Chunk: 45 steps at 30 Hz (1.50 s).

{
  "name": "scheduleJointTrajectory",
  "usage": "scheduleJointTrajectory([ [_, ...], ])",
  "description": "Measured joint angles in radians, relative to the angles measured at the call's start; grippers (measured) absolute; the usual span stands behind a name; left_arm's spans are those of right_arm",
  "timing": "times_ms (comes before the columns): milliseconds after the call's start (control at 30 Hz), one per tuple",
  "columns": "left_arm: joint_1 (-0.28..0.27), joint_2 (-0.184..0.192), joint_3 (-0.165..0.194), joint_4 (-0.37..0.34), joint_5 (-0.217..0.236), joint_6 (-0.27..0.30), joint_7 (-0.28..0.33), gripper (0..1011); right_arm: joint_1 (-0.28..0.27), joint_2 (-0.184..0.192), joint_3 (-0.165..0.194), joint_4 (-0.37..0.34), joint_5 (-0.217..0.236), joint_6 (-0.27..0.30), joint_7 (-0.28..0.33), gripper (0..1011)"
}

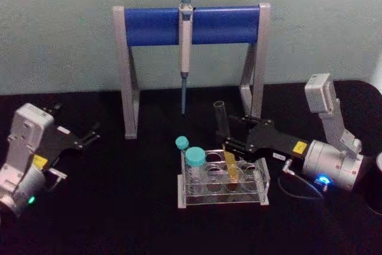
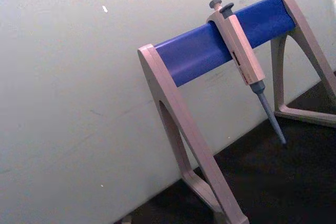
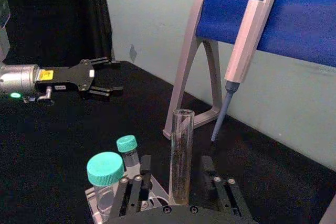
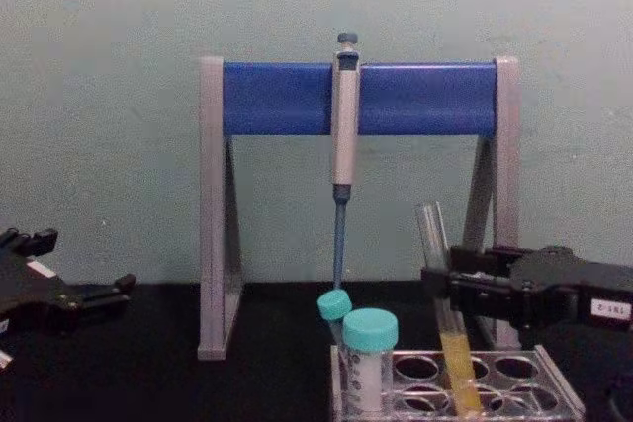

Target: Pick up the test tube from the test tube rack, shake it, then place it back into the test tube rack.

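Observation:
The test tube [image 1: 222, 125] is a slim clear glass tube with yellow-orange liquid low down. It stands leaning in a back hole of the clear test tube rack [image 1: 222, 199]. My right gripper [image 1: 228, 139] reaches in from the right and straddles the tube's middle. In the right wrist view the test tube [image 3: 181, 145] rises between the two fingers [image 3: 143, 174], with a gap on each side, so the right gripper [image 3: 176, 170] is open. The chest view shows the test tube [image 4: 436, 236], its bottom in the test tube rack [image 4: 556, 384]. My left gripper [image 1: 91, 136] rests open at the far left.
Two teal-capped tubes [image 1: 195, 158] stand at the rack's left end. Behind the rack is a grey-and-blue pipette stand [image 1: 155, 25] with a pipette [image 1: 185, 46] hanging from its bar. The table top is black, with a pale wall behind.

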Motion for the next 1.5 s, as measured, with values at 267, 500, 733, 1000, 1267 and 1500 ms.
scheduleJointTrajectory([
  [267, 0.000, 0.000, 0.000, 0.000, 0.000, 0.000, 0.000, 1001, 0.000, 0.000, 0.000, 0.000, 0.001, 0.000, 0.000, 831],
  [500, 0.000, 0.000, 0.000, 0.000, 0.000, 0.000, 0.000, 1001, 0.000, 0.000, 0.000, -0.001, 0.002, -0.001, 0.000, 1000],
  [733, 0.000, 0.000, 0.000, 0.000, 0.000, 0.000, 0.000, 1001, 0.000, 0.000, 0.000, -0.001, 0.002, -0.001, 0.000, 1000],
  [1000, 0.000, 0.000, 0.000, 0.000, 0.000, 0.000, 0.000, 1001, -0.038, 0.004, 0.040, -0.047, 0.011, -0.079, -0.018, 1000],
  [1267, 0.000, 0.000, 0.000, 0.000, 0.000, 0.000, 0.000, 1001, -0.132, 0.006, 0.137, -0.155, -0.021, -0.124, -0.195, 1000],
  [1500, 0.000, 0.000, 0.000, 0.000, 0.000, 0.000, 0.000, 1001, -0.199, -0.020, 0.205, -0.206, -0.105, -0.033, -0.439, 1000],
])
